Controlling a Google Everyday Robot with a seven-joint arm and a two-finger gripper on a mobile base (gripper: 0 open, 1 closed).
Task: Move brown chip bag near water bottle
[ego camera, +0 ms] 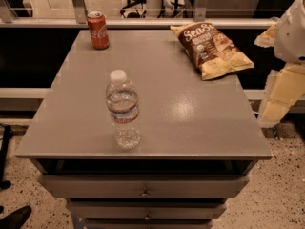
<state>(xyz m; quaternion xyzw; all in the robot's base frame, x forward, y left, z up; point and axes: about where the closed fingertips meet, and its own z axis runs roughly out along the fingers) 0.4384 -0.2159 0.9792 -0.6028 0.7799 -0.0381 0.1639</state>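
Note:
The brown chip bag (211, 48) lies flat at the far right corner of the grey cabinet top (190, 113), its white lettering facing up and one pale yellow corner reaching the right edge. The water bottle (123, 109) stands upright near the front, left of centre, white cap on. My gripper (280, 95) hangs off the right side of the cabinet, beyond its edge, higher than the bag and to the right of it and touching nothing. The white arm (294, 30) above it fills the upper right corner of the view.
A red soda can (98, 30) stands upright at the far left corner. A railing (143, 22) runs behind the cabinet. Drawers (143, 187) sit under the front edge. A dark shoe (14, 217) shows on the speckled floor at the lower left.

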